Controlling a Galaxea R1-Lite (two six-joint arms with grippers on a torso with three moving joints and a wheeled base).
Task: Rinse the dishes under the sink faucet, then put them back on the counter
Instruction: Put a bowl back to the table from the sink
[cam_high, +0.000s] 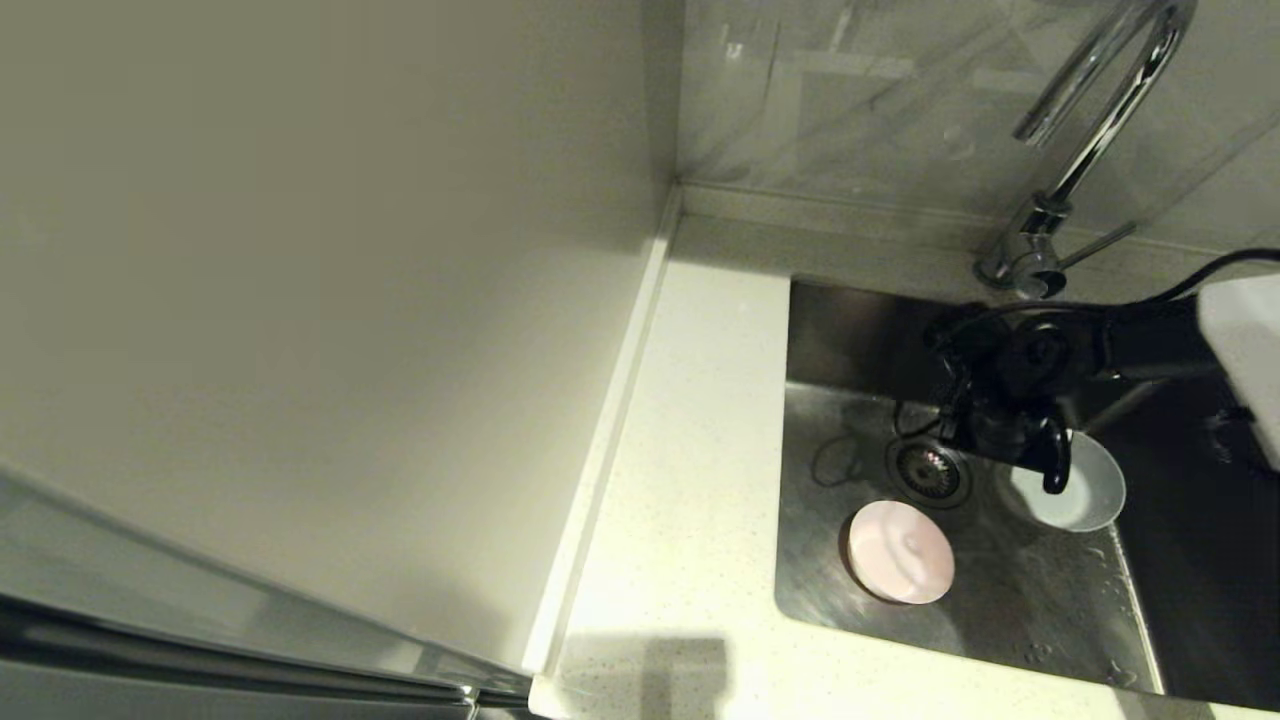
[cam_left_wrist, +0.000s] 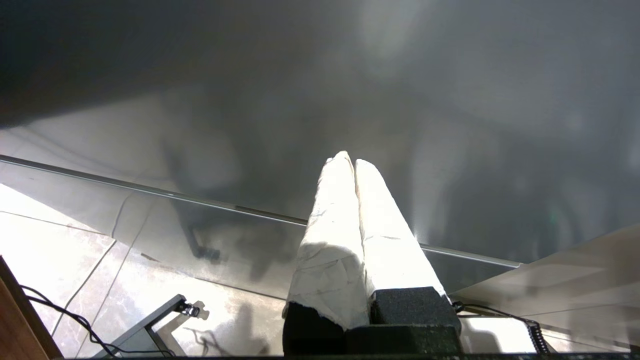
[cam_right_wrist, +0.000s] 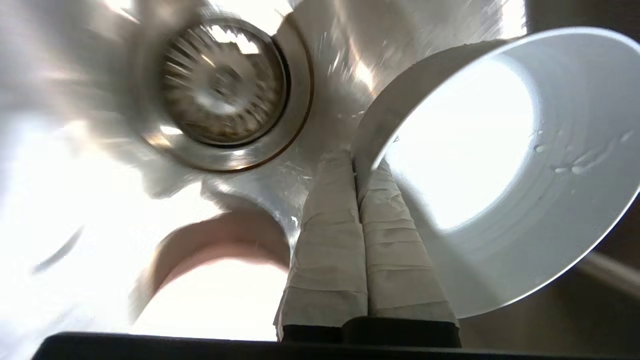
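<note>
My right gripper (cam_high: 1052, 478) reaches into the sink (cam_high: 1030, 610) and is shut on the rim of the pale blue-grey bowl (cam_high: 1082, 492), to the right of the drain strainer (cam_high: 930, 470). In the right wrist view the taped fingers (cam_right_wrist: 330, 235) pinch that bowl's (cam_right_wrist: 500, 165) wall, one inside and one outside; water drops cling to its inside. The pale pink bowl (cam_high: 900, 552) lies on the basin floor in front of the drain, also visible as the pink bowl (cam_right_wrist: 215, 250) near the drain strainer (cam_right_wrist: 222, 87). The chrome faucet (cam_high: 1090, 130) stands behind the sink. The grey-white bowl is the one in my right gripper. My left gripper (cam_left_wrist: 353, 161) is shut on nothing, away from the sink.
The speckled off-white counter (cam_high: 690, 450) runs along the sink's left and front edges. A plain cream wall panel (cam_high: 320, 300) rises at the left. The faucet's thin side lever (cam_high: 1098, 244) points right, just above my right arm. The left wrist view shows a large grey reflective panel, floor tiles and cables.
</note>
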